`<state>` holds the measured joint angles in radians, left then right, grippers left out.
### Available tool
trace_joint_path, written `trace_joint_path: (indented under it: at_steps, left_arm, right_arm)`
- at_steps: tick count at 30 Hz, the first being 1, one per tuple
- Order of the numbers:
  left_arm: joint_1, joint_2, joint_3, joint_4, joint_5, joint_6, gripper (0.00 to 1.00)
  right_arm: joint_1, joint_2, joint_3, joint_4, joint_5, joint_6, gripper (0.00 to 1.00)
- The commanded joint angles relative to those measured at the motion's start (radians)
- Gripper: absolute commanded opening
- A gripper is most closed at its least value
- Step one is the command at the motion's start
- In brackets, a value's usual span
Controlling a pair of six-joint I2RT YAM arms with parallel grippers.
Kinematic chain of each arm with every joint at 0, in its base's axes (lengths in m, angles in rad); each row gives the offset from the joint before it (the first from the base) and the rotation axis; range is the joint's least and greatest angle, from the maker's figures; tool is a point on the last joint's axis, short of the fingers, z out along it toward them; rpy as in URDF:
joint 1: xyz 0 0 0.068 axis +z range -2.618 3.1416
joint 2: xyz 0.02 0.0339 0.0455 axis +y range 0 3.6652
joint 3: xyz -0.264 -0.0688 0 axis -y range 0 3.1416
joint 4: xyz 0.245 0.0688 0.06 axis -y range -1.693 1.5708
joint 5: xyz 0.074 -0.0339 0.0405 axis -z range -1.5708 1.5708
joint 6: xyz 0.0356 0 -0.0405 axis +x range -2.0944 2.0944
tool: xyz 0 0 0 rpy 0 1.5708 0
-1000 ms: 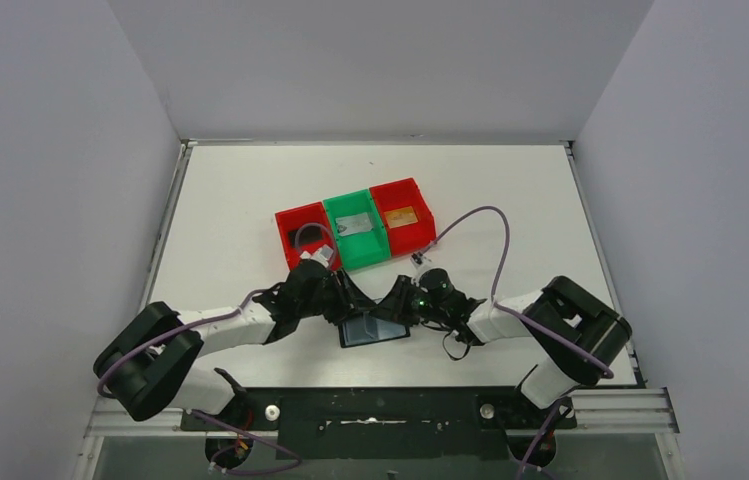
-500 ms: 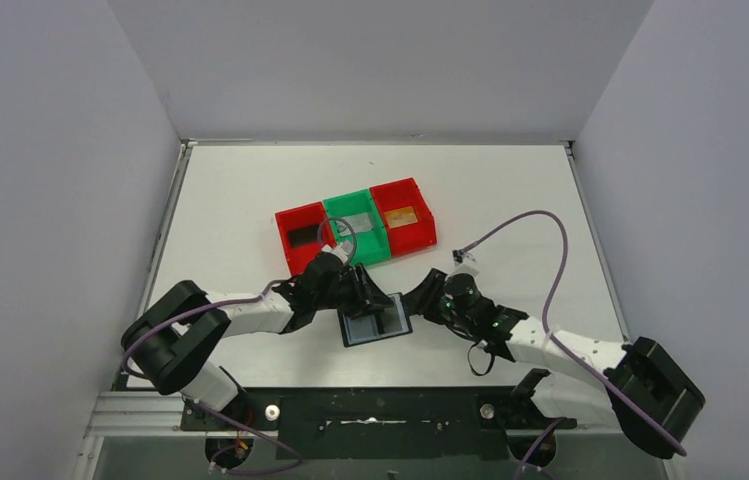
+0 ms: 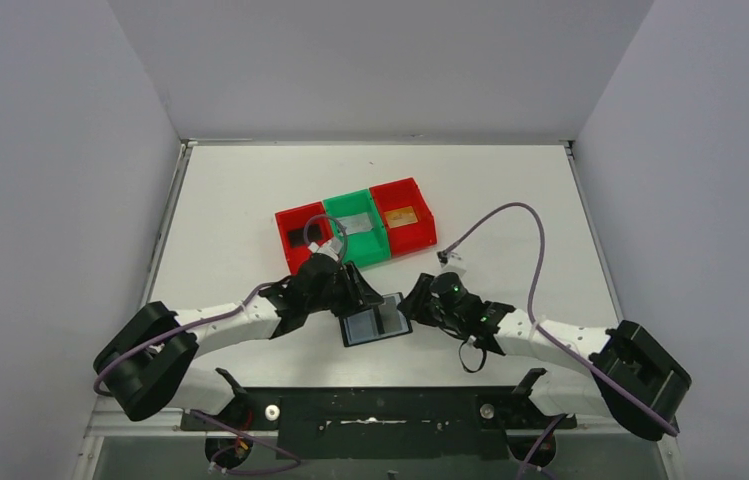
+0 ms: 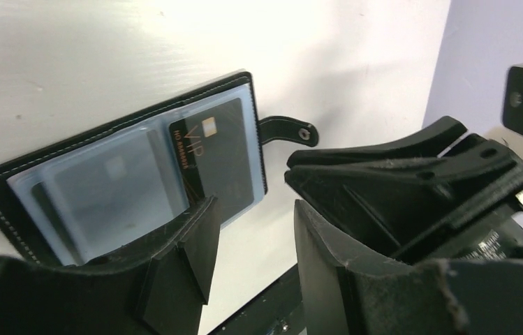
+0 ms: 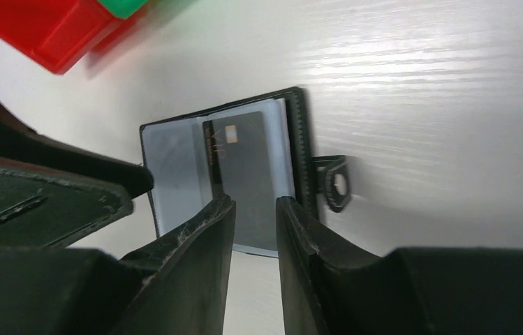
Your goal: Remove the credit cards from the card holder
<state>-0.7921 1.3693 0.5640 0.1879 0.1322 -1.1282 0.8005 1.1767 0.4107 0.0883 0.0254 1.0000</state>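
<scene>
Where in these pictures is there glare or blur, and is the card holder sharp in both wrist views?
Right wrist view: strong glare on the table; card holder sharp, right claw close and soft. Left wrist view: the holder's plastic pockets look hazy, left claw dark and blurred. Top view: even light, faint shadows only.

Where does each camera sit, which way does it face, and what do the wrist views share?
Top external: above and behind, looking down at the table; left arm, right arm show.
Left wrist: on its arm, facing the open card holder past its own fingers.
Right wrist: likewise, looking between its fingers at that holder.
Shared: the black VIP card.
</scene>
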Motion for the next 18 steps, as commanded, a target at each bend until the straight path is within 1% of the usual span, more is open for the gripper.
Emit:
trace_joint_path:
  at_steps: [1,4,9,18]
  left_arm:
    - [0.0,-0.018,0.01,-0.036,-0.043,0.015,0.43]
    - [-0.001,-0.012,0.002,-0.014,-0.033,0.008,0.44]
    - [-0.001,0.004,0.009,-0.004,-0.016,0.01,0.44]
    - [-0.001,0.039,0.015,0.025,0.018,0.011,0.45]
  right_arm:
    - [0.058,0.072,0.109,0.037,-0.001,-0.072,0.29]
    - [0.083,0.121,0.146,-0.003,0.019,-0.065,0.27]
    - [0.085,0.166,0.166,-0.046,0.033,-0.052,0.23]
    - [0.074,0.229,0.161,-0.077,0.027,-0.02,0.22]
